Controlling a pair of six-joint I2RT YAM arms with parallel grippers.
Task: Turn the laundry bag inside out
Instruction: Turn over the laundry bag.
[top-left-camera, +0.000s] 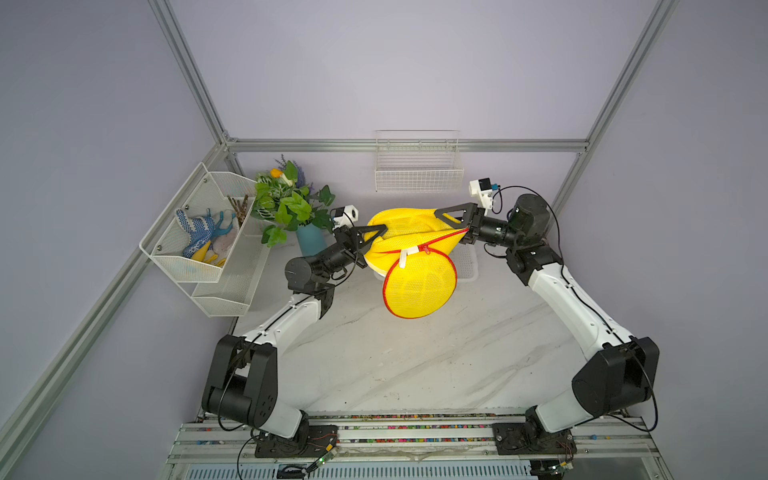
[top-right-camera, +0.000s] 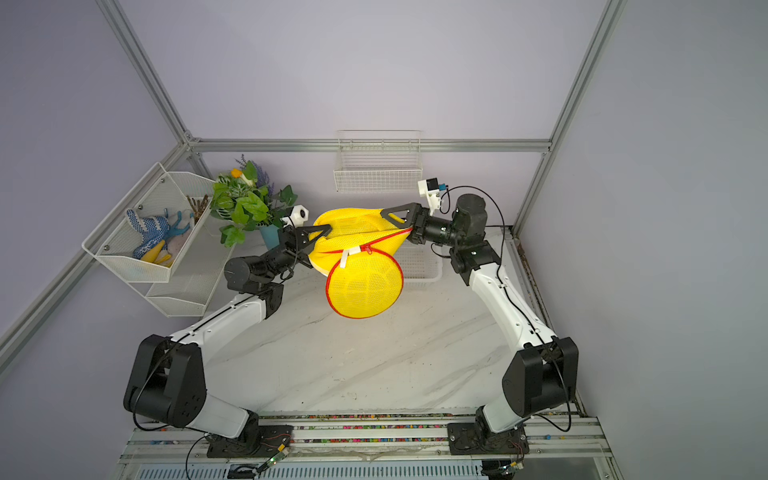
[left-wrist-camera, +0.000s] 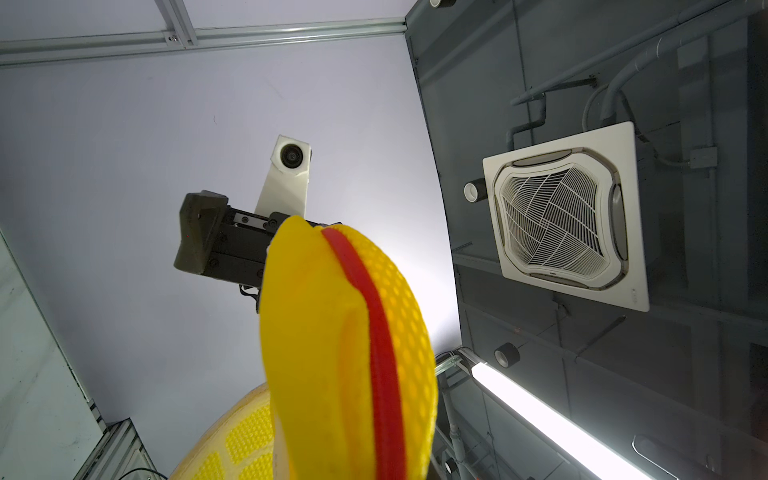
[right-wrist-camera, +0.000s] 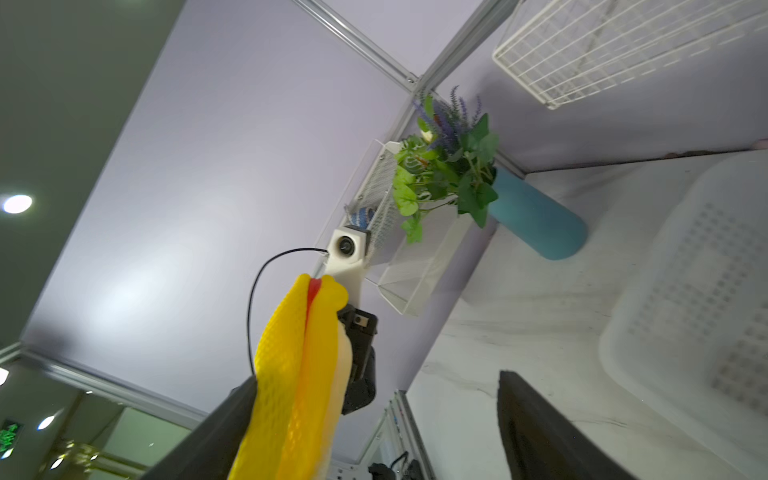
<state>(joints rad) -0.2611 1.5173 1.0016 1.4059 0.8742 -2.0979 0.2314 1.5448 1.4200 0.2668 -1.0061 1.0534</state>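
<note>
From where I stand, the bright yellow mesh laundry bag with red zipper trim (top-left-camera: 415, 266) hangs in the air above the white marbled desk (top-left-camera: 415, 365), strung between the two arms. The left gripper (top-left-camera: 380, 232) has its jaws pinched tight on one end of the bunched fabric. The right gripper (top-left-camera: 442, 218) has its jaws spread wide, and the yellow mesh only lies against one of them.

By my reckoning the job is partway at most. The zipper is open and a round panel droops toward the desk, but the body is just gathered into folds. Pushing it through its opening looks yet to be done.

Counting up, there is one bag, with one small white tab (top-left-camera: 404, 258). There are two grippers, one white perforated plastic basket (top-left-camera: 467, 266) behind the bag, one blue vase of greenery (top-left-camera: 309, 241) and one white wire basket (top-left-camera: 419, 174) on the back wall.
</note>
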